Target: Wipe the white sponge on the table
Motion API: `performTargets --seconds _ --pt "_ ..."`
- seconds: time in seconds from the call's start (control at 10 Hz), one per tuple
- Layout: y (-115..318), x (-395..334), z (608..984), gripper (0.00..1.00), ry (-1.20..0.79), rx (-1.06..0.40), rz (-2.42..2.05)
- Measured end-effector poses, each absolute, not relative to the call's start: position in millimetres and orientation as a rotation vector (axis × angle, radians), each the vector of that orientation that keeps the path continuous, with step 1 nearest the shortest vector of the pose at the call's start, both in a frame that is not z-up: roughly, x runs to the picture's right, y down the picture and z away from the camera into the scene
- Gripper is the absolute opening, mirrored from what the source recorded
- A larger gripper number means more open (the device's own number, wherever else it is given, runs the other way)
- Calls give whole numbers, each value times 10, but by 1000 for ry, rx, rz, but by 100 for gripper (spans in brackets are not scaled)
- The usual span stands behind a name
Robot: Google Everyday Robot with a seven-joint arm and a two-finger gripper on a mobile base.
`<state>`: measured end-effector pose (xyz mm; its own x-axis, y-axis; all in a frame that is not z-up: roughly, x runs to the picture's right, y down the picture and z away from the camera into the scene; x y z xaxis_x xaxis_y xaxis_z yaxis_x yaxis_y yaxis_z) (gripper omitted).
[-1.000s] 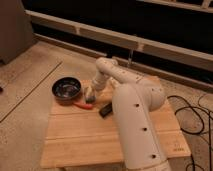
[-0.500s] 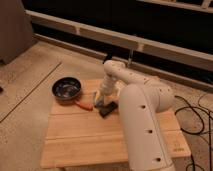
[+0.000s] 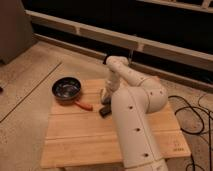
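Tool [image 3: 106, 96] is down at the bench [image 3: 75, 140] mid-top, beside the black bar [image 3: 105, 111]. Can't tell its state. White sponge [image 3: 104, 95] is a pale patch right at the tool, mostly hidden by the arm. Dark pan [image 3: 66, 90] sits at the left.

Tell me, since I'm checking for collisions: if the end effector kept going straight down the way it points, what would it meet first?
Probably the white sponge under the end effector, then the table. The black bar lies nearer the camera, likely off that line; depth is unclear.
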<state>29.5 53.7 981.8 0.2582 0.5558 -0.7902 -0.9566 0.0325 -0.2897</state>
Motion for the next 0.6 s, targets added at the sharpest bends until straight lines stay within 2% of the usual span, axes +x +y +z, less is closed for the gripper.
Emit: performTargets --seconds 0.5,0.6 --pt "180 -201 10145 0 343 -891 1178" --pt "168 -219 10154 6 334 -890 1178"
